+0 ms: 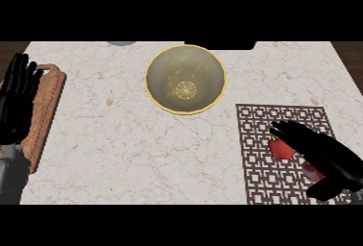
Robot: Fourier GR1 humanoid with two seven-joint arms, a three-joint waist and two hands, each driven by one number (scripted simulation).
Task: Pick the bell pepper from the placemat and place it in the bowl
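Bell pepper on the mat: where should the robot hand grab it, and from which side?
Grip the bell pepper across its red body, coming down from above. It lies low on the placemat with bare mat showing to its left, so fingers and thumb could close round it. The right hand hangs over it and hides much of it; the stem shows by the fingertips.

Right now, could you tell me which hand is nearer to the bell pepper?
Right. The right hand is over the bell pepper on the placemat, partly hiding it; the left hand rests open at the view's left edge.
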